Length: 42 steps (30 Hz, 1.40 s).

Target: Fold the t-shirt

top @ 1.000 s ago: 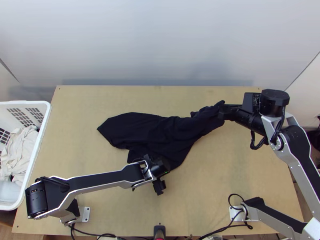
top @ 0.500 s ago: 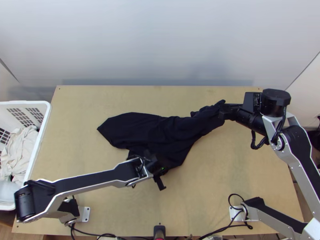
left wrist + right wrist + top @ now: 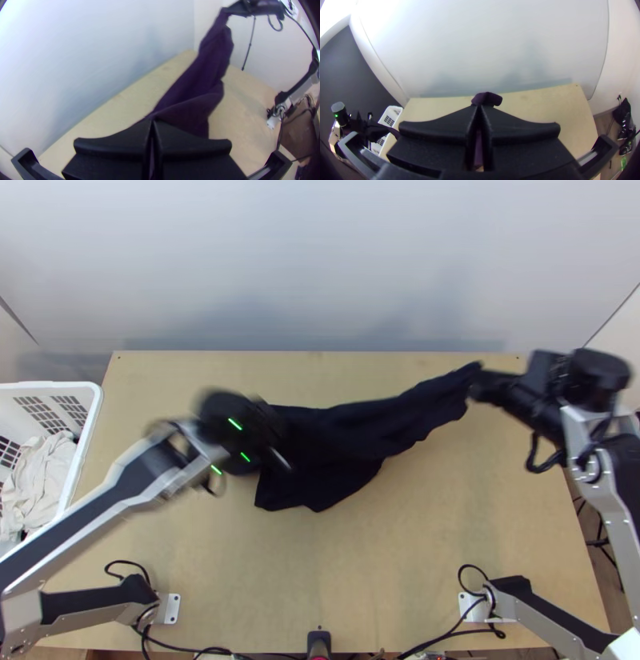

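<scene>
My top view: high over near edge of light wooden tabletop [image 3: 416, 540], looking steeply down, farthest back. My left wrist view: close above tabletop, facing across it toward silver-and-black right arm [image 3: 612, 512]. My right wrist view: facing smooth pale wall [image 3: 320, 260] past far edge. I get tabletop and wall in all three; white plastic basket [image 3: 98, 404] shared by top and right wrist views.

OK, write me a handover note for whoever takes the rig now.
Left gripper: shut on the shirt.
Right gripper: shut on the shirt's other end, lifted off the table.
Shirt: dark, bunched and strung between the two grippers over the table; which parts they hold, I can't tell.
Done: both ends gripped.
Left: no neat fold made; probably lay it flat, smooth it, then fold.
</scene>
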Each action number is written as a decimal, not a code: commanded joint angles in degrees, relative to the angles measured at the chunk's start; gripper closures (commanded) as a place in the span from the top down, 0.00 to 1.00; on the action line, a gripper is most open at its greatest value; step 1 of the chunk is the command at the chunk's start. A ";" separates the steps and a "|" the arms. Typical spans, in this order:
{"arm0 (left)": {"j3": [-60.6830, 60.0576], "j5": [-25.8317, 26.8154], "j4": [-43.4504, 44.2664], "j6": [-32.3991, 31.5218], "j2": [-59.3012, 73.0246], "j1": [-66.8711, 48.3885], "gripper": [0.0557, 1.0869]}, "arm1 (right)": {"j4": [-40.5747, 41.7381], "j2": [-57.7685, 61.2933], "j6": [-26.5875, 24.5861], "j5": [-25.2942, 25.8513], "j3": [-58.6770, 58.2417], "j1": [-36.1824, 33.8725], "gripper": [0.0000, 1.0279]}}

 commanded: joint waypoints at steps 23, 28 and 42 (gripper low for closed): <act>28.39 -0.70 1.36 -9.38 -11.11 29.23 0.04 | -6.86 13.82 13.11 -1.40 49.10 -3.79 0.03; 29.09 -0.70 0.92 -8.85 -14.18 25.54 0.04 | -11.08 9.07 10.56 -4.03 49.27 -0.10 0.03; 23.21 -0.52 -5.76 -10.79 -26.13 25.37 0.04 | -26.90 -3.67 11.53 -15.46 53.40 -3.61 0.03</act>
